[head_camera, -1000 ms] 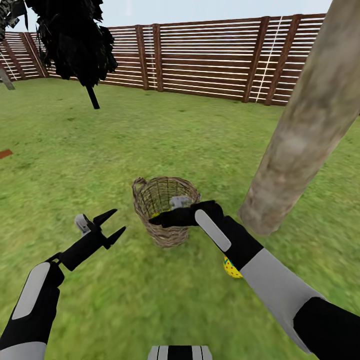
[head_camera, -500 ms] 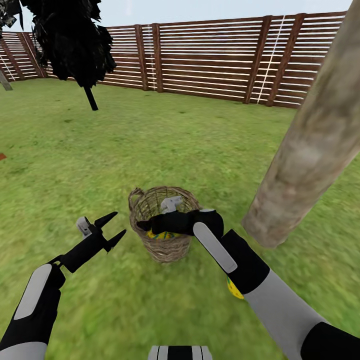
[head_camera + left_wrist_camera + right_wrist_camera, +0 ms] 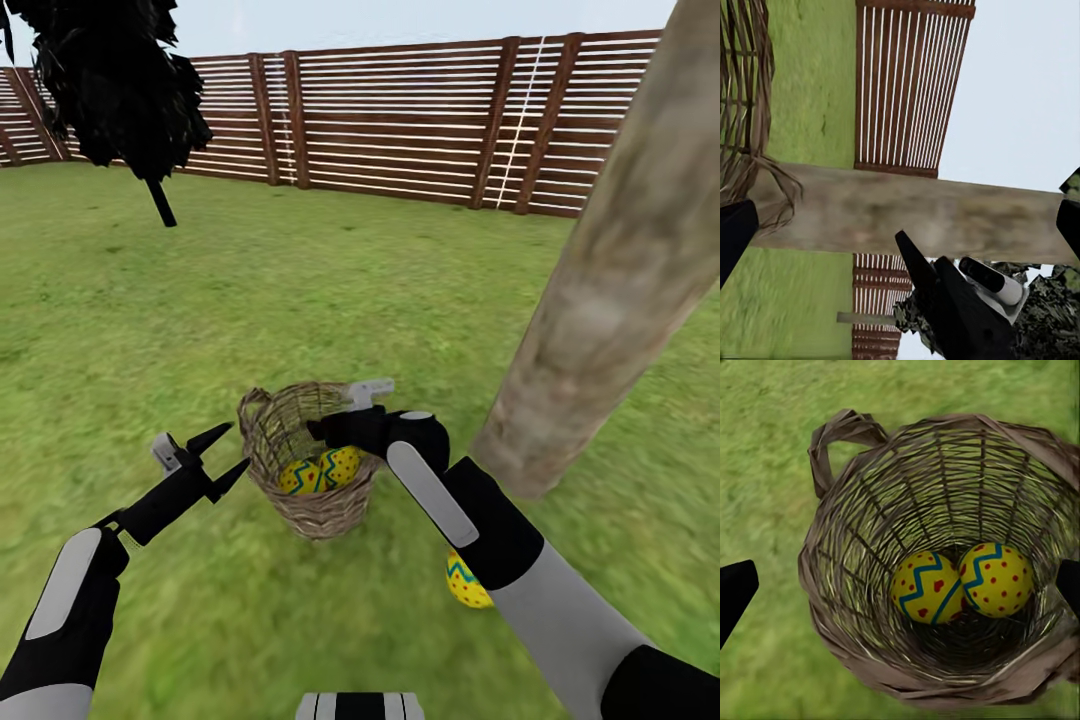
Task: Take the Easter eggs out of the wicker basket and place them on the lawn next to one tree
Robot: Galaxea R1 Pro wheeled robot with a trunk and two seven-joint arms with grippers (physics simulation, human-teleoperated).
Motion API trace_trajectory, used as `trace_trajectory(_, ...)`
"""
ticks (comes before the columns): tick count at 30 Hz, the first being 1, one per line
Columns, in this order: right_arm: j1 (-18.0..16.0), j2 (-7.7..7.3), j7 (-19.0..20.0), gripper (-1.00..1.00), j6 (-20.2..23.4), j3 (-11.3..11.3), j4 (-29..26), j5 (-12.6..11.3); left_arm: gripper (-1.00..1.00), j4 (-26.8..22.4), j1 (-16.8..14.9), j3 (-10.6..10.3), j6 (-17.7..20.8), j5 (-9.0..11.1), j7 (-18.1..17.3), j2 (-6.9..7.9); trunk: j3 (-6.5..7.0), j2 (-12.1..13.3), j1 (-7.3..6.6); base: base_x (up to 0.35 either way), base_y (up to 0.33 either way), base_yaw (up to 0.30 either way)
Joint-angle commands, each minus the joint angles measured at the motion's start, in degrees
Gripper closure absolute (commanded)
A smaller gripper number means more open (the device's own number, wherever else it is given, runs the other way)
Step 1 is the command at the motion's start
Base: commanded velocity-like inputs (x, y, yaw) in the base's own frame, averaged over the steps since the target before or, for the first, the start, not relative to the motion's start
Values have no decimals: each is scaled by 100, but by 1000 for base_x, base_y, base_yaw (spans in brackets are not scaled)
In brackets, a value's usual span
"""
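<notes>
Head view: right tool point(image 3: 330, 428), spread and empty, has drawn back over the wicker basket point(image 3: 262, 440) rim, uncovering two Easter eggs point(image 3: 924, 586) inside. Third egg point(image 3: 464, 583) lies beside the tree point(image 3: 590, 320). Left tool point(image 3: 222, 453) spread, idle.

Lawn point(image 3: 300, 280): broad, flat, mottled green grass, reaching back to brown slat fence point(image 3: 400, 120). Wicker basket point(image 3: 310, 505) stands upright on grass near front, loop handle at one side. Thick grey-brown tree trunk point(image 3: 600, 290) rises from lawn just beside basket. One yellow egg point(image 3: 462, 585) with blue zigzag and red dots lies on grass near trunk foot. Thin dark-leaved tree point(image 3: 160, 200) rooted farther back, well apart.
</notes>
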Motion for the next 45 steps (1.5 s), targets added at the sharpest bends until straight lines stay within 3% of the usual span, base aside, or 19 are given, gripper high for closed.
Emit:
trace_trajectory(1,-6,1,-61,-100,6,3,3,-57,-100,1,-2,10,22,-55,-59,-1,2,-2,-1,0,0,-230)
trace_trajectory(12,-6,-14,-61,-100,-9,-9,31,-58,-100,14,-2,284,13,-36,-78,-34,70,-2,-1,17,71,-233)
trace_trajectory(32,-6,-2,-59,-100,-15,-4,53,-58,-100,16,-2,312,20,-29,-74,-22,181,-2,-1,185,248,-213)
trace_trajectory(45,-6,1,-89,-100,2,-2,61,-53,-100,22,-2,315,13,-40,-70,-27,183,-2,-1,-167,211,-6)
